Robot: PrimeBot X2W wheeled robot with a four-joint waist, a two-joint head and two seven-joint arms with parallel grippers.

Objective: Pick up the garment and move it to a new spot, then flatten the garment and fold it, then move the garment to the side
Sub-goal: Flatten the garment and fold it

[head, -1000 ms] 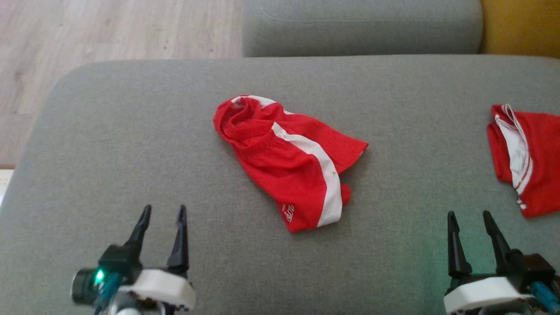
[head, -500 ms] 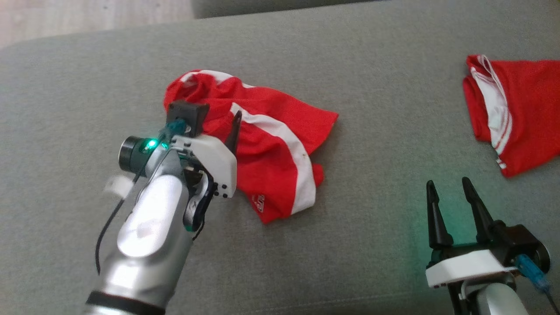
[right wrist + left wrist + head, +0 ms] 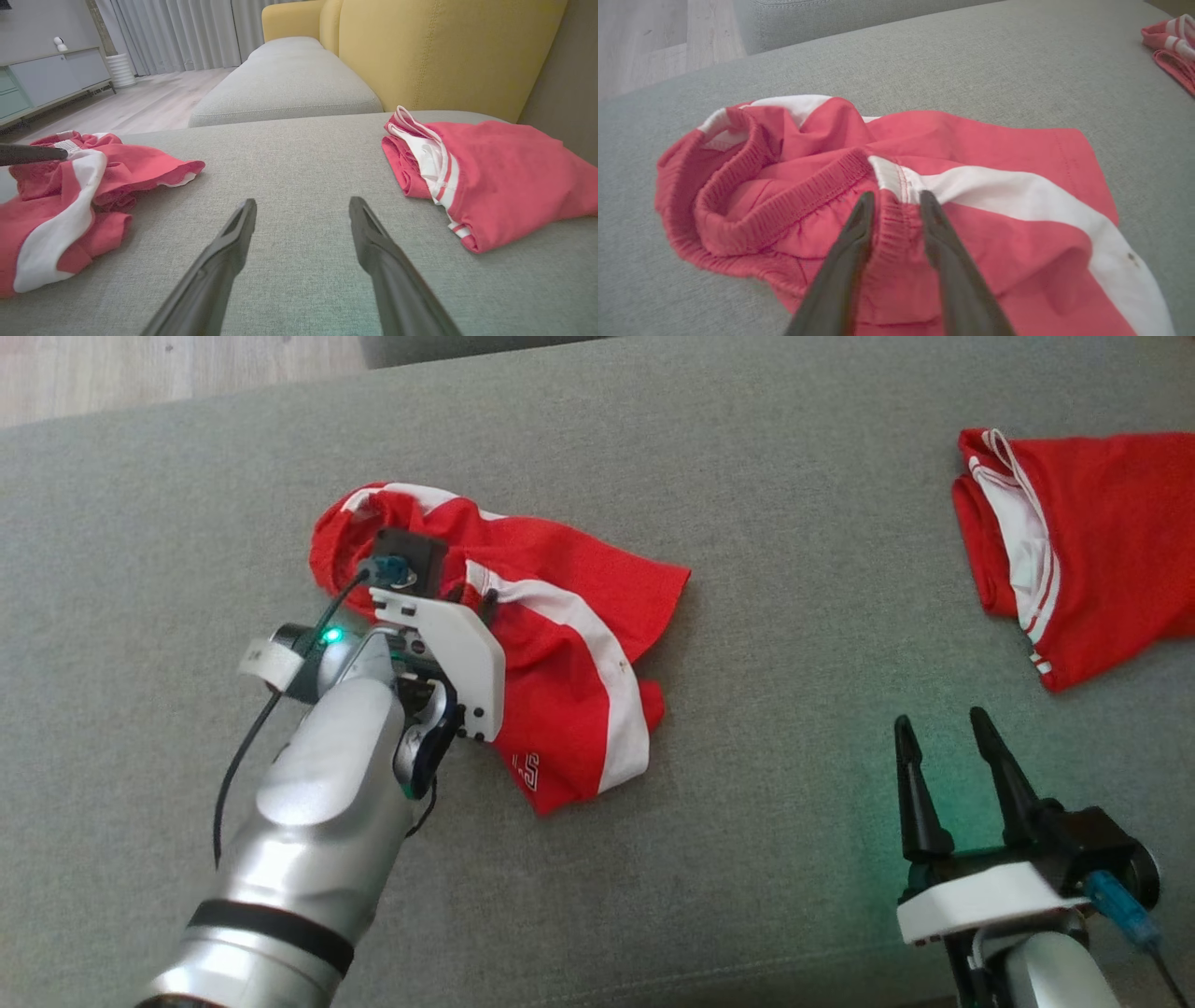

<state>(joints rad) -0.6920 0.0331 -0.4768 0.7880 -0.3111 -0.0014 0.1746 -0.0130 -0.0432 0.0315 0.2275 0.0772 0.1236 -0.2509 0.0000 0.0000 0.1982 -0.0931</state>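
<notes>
The garment (image 3: 579, 644), red shorts with a white side stripe, lies crumpled on the grey sofa cushion (image 3: 747, 476). My left gripper (image 3: 467, 593) reaches down onto its elastic waistband. In the left wrist view the two dark fingers pinch a raised fold of that waistband between them, at my left gripper (image 3: 894, 200), where the white stripe of the garment (image 3: 994, 154) begins. My right gripper (image 3: 940, 721) hovers open and empty at the lower right, over bare cushion. The right wrist view has the garment (image 3: 70, 186) at its left and my right gripper (image 3: 303, 203) wide apart.
A second red and white garment (image 3: 1083, 541) lies folded at the far right, next to the yellow backrest (image 3: 444, 46). Another grey cushion (image 3: 285, 88) sits beyond, and wooden floor (image 3: 140, 373) shows past the cushion's far left edge.
My left arm has reached forward from the lower left onto the shorts, and its fingers have closed in around the waistband. The head camera has tilted down. The right gripper stays open.
</notes>
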